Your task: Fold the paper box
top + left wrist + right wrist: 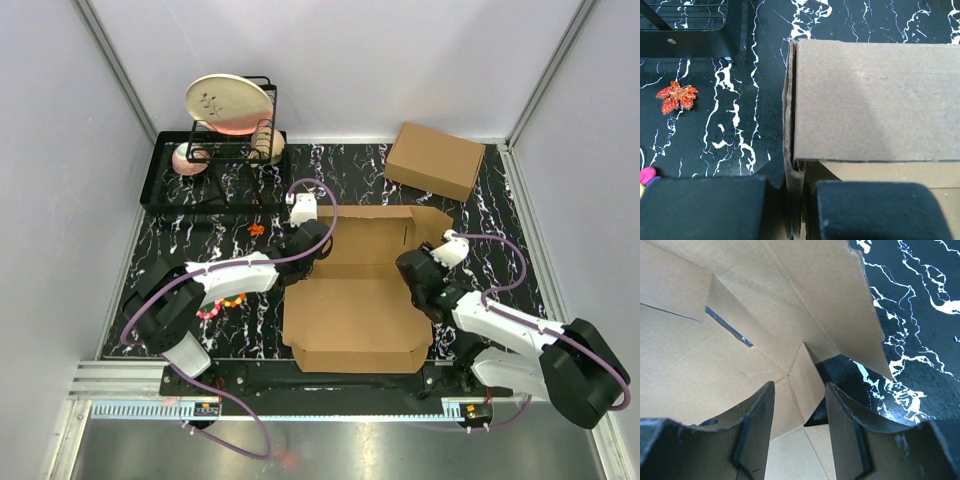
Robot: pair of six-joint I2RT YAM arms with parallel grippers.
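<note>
**Fig.** Top view w/ both wrist views. Paper box (pixel 355 310) lies at centre of the black marbled desk (pixel 365 170), between the two arms. It is part-formed: flat base toward the arm bases, back panel raised on the far side, near front flap not raised.

**L arm:** left claw (pixel 790 212) clenched on the box's left side wall; the cardboard edge runs between its two black pads (pixel 705 207).

**R arm:** right claw (pixel 800 430) sits inside the box's right rear corner, jaws parted. A small corner flap (pixel 805 380) stands in the gap; contact w/ the fingers can't be told.

**Other items:** a second, made-up cardboard box (pixel 435 160) at far right, apart from the sheet. Wire rack (pixel 250 140) holding a plate (pixel 228 105), set in a black tray (pixel 160 195) at far left. Red leaf (pixel 676 96) on the desk, left of the box.
</note>
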